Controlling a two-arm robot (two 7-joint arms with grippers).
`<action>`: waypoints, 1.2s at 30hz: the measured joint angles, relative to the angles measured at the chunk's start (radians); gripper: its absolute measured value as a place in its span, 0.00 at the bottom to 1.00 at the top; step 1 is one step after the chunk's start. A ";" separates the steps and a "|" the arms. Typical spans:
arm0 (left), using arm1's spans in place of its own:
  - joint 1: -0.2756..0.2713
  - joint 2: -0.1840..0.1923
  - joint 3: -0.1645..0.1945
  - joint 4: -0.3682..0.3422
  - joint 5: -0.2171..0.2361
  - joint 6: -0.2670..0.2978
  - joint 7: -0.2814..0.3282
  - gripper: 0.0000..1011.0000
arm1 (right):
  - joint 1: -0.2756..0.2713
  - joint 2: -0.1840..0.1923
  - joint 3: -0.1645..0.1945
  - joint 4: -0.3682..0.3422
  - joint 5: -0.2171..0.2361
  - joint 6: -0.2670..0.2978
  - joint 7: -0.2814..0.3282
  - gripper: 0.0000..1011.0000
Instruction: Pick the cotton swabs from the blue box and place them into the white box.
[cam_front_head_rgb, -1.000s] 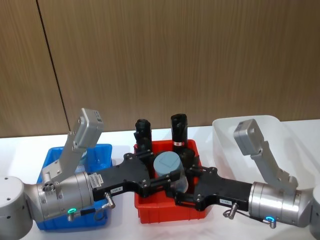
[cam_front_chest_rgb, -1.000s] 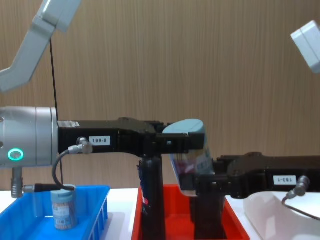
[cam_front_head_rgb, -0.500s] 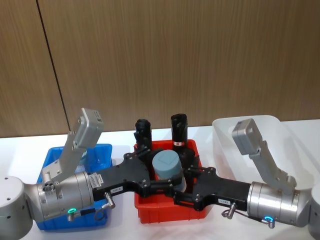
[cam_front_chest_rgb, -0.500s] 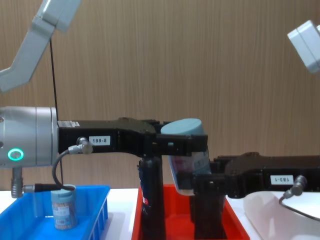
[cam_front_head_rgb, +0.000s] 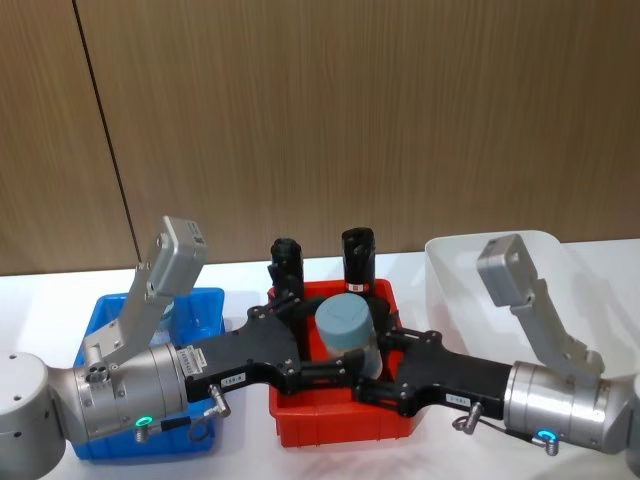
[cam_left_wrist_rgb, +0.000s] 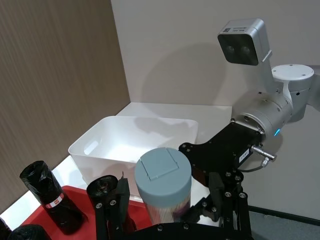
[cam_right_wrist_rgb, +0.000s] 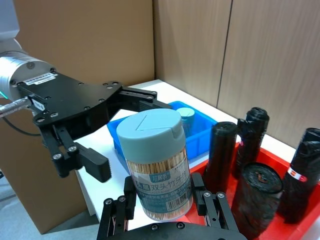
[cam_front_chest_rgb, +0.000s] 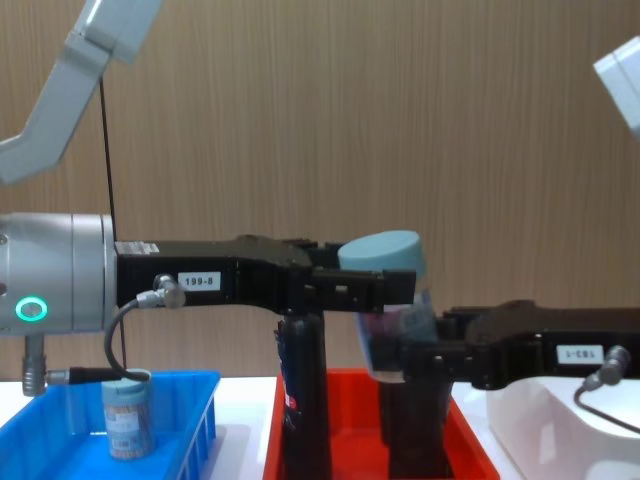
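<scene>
A jar of cotton swabs (cam_front_head_rgb: 346, 325) with a pale blue lid hangs above the red bin, between both arms. My right gripper (cam_right_wrist_rgb: 162, 205) is shut on the jar's lower body (cam_right_wrist_rgb: 156, 160). My left gripper (cam_front_head_rgb: 320, 345) is open, its fingers (cam_right_wrist_rgb: 95, 167) spread on either side of the jar without pressing it. A second jar (cam_front_chest_rgb: 128, 412) stands in the blue box (cam_front_chest_rgb: 190, 420) at the left. The white box (cam_left_wrist_rgb: 130, 145) sits at the right, beyond the red bin.
A red bin (cam_front_head_rgb: 330, 425) lies between the two boxes, directly under the held jar. Tall black wrapped cylinders (cam_front_head_rgb: 357, 255) stand upright in it, reaching close to the grippers. A wood-panelled wall rises behind the table.
The jar has shifted a little to the right with my right gripper and is still between the left fingers. The left arm has stayed in place.
</scene>
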 joint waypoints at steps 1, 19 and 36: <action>0.000 0.000 0.000 0.000 0.000 0.000 0.000 0.99 | -0.002 0.004 0.003 -0.001 0.006 -0.002 -0.004 0.66; 0.000 0.000 0.000 0.000 0.000 0.000 0.000 0.99 | -0.021 0.066 0.055 0.012 0.067 -0.030 -0.078 0.66; 0.000 0.000 0.000 0.000 0.000 0.000 0.000 0.99 | 0.023 0.118 0.121 0.101 0.059 -0.017 -0.181 0.66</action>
